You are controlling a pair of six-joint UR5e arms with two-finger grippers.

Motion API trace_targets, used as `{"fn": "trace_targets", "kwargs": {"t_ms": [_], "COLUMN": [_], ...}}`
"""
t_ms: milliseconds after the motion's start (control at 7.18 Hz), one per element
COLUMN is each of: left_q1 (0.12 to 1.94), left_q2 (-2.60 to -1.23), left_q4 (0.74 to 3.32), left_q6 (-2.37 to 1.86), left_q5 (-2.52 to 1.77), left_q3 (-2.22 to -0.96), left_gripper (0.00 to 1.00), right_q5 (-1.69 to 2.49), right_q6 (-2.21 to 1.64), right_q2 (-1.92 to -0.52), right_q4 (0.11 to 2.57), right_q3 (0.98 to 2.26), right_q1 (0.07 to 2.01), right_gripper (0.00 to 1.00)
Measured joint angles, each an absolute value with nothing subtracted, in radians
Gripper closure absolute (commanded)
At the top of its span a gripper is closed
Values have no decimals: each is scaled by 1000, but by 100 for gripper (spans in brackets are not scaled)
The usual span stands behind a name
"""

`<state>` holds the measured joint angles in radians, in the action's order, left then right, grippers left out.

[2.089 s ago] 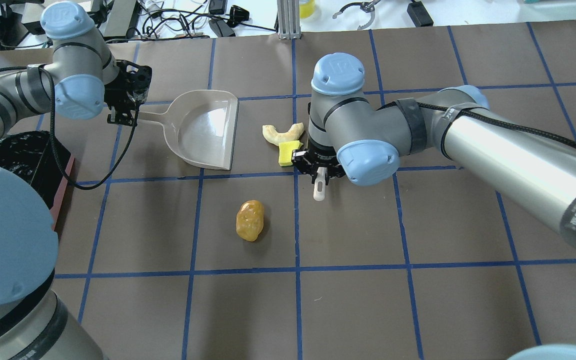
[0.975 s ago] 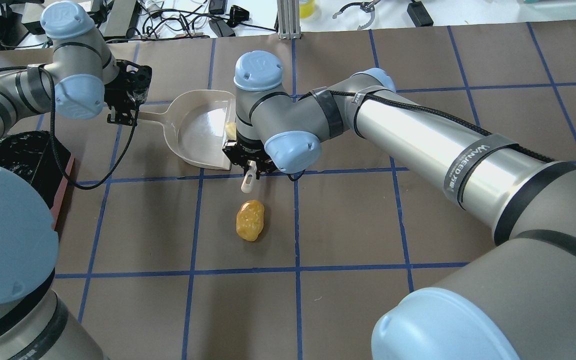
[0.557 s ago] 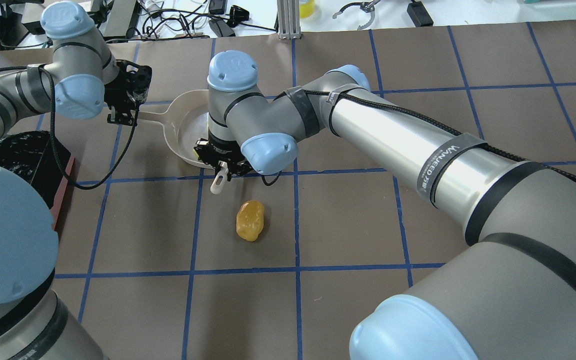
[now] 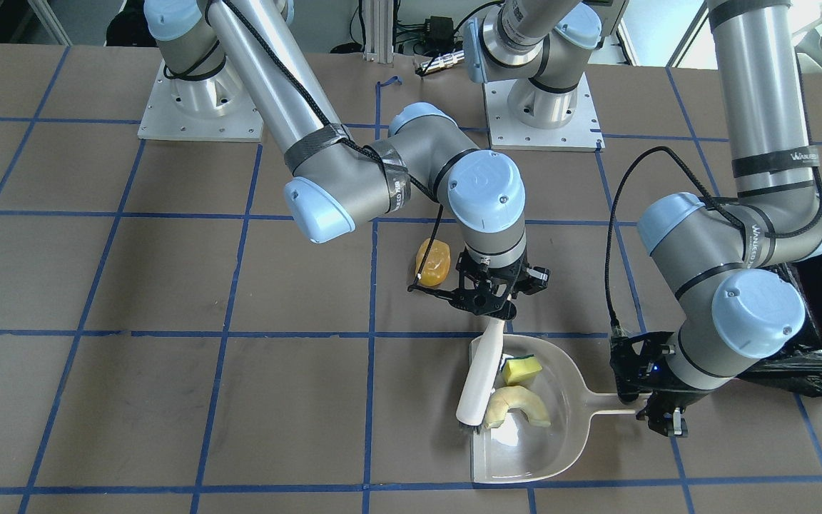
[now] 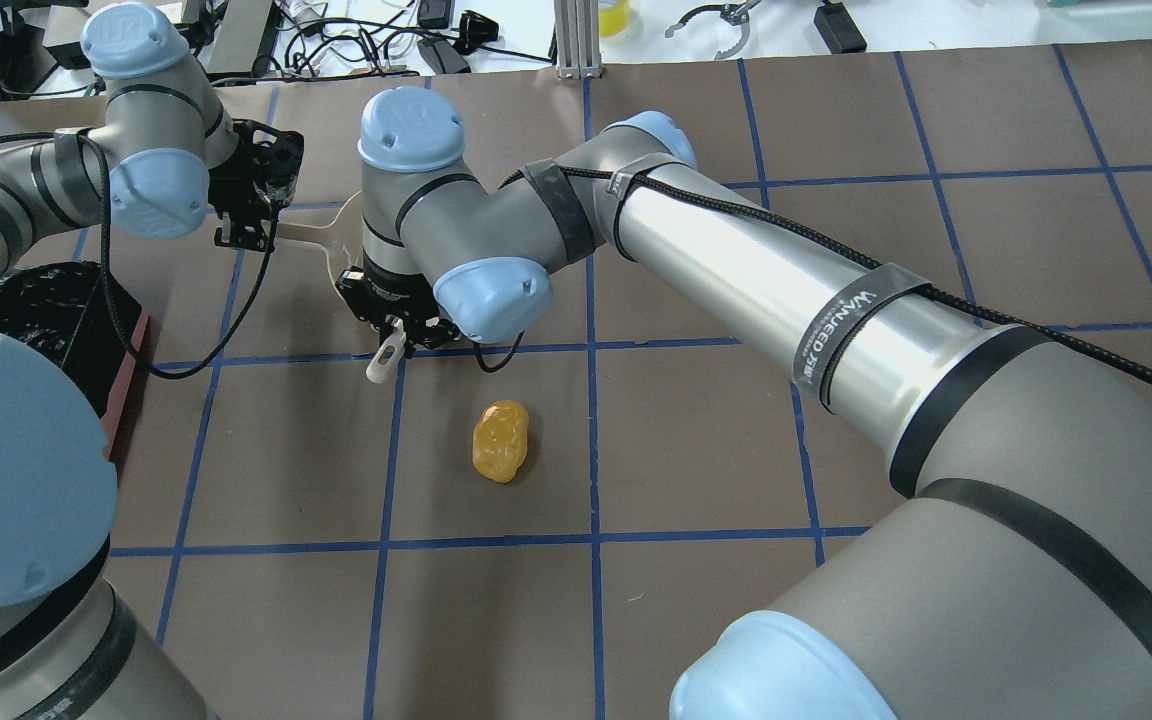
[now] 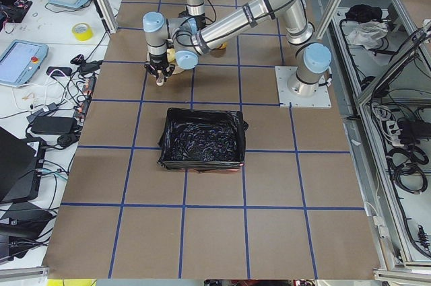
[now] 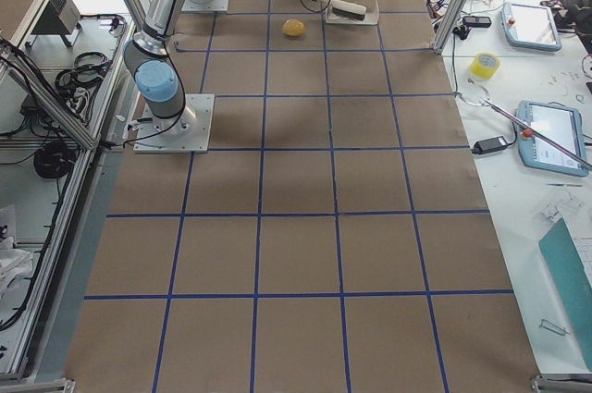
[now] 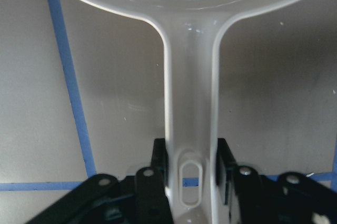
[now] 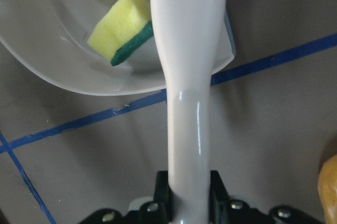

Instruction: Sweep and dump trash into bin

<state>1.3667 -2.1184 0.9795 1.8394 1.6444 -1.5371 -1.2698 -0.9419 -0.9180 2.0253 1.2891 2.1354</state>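
The translucent dustpan (image 4: 518, 457) is held tilted, its handle raised off the table. My left gripper (image 4: 657, 407) is shut on its handle (image 8: 190, 129). The yellow-green sponge wedge (image 4: 522, 368) and the cream crescent (image 4: 518, 405) lie inside the pan. My right gripper (image 4: 491, 296) is shut on the white brush (image 4: 481, 378), whose head rests at the pan's open mouth beside the crescent. The orange-brown lump (image 5: 500, 441) lies alone on the table, apart from the pan. In the overhead view my right arm hides most of the pan. The black-lined bin (image 6: 202, 139) stands behind my left arm.
The table is brown paper with a blue tape grid (image 5: 591, 540). Both arm bases (image 4: 539, 114) are bolted at the robot's side. Cables and tools (image 5: 416, 40) lie past the far edge. A black cable (image 5: 236, 320) hangs from my left wrist.
My right arm has swept the brush to the left, pushing the sponge wedge and the crescent into the dustpan. The orange lump and my left arm have not moved.
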Motion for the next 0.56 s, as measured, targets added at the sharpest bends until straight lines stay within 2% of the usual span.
{"fn": "trace_targets", "kwargs": {"t_ms": [278, 557], "left_q1": [1367, 1363], "left_q2": [-2110, -2049], "left_q4": [980, 989], "left_q6": [1845, 1874], "left_q5": [1644, 1647], "left_q3": [-1539, -1585], "left_gripper": [99, 100], "right_q5": [-1302, -1362], "right_q6": [-861, -790], "right_q2": [-983, -1107], "right_q4": [1860, 1727], "right_q3": [1295, 1388], "right_q1": [2099, 2064], "right_gripper": [93, 94]}}
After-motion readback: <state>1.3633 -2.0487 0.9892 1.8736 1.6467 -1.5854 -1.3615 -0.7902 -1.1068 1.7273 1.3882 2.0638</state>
